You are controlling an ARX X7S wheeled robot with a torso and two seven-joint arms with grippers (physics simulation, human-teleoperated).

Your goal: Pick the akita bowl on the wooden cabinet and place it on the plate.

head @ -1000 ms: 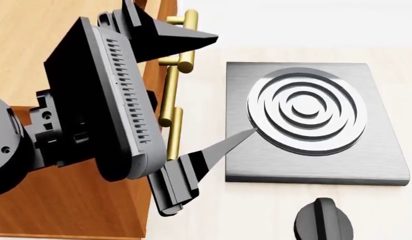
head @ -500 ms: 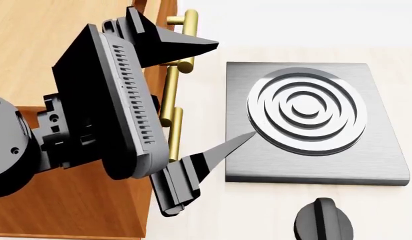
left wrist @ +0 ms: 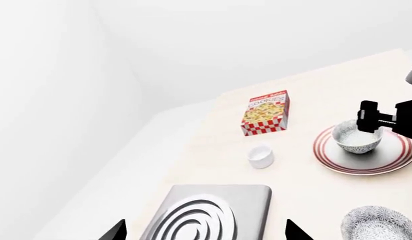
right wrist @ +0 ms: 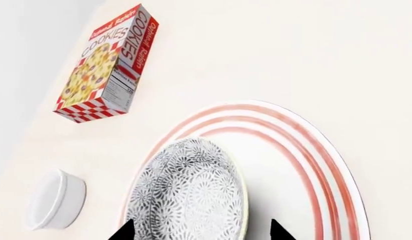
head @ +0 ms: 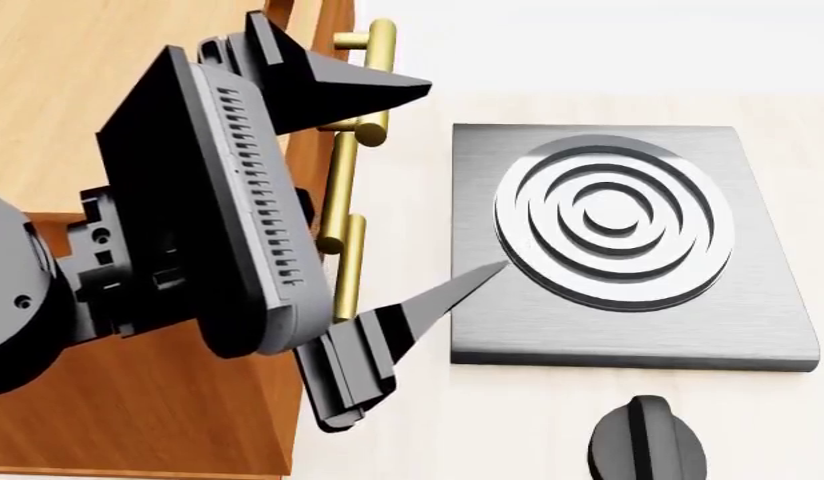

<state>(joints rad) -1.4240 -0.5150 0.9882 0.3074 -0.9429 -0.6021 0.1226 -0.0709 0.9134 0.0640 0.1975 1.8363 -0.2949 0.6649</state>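
**Desk:** Start at the left. What's on your head camera?

**Operator:** I've got the wooden cabinet (head: 65, 90) filling the 9 o'clock side, with its brass bar handles (head: 340, 205) running down the edge. My left gripper (head: 452, 180) hangs in front of it, jaws spread wide with nothing between them. One fingertip points at about 12 o'clock. The other reaches out over the rim of the stove burner plate (head: 732, 300).

**Desk:** And further right?

**Operator:** The burner's silver rings sit toward 3 o'clock. A black knob (head: 648, 442) is at 5 o'clock, just clear of the burner plate's near edge. All of it sits on the pale surface (head: 426, 430).

**Desk:** Where's the akita bowl?

**Operator:** It isn't on the cabinet. On my left wrist camera I see the cookies box (left wrist: 265, 113) and a small white cup (left wrist: 261, 157) near it. Beyond those is the plate (left wrist: 393, 162) with red rings, and the akita bowl (left wrist: 356, 140) rests on it. A second patterned bowl (left wrist: 379, 226) stands apart from the plate, on the surface.

**Desk:** Right gripper?

**Operator:** It's over the bowl. On the right wrist camera the right gripper (right wrist: 200, 231) is spread, with its fingertips (right wrist: 276, 230) either side of the bowl. I can see a strip of plate between one tip and the bowl's rim, so I read it as not clamped. I can't tell whether the other tip touches.
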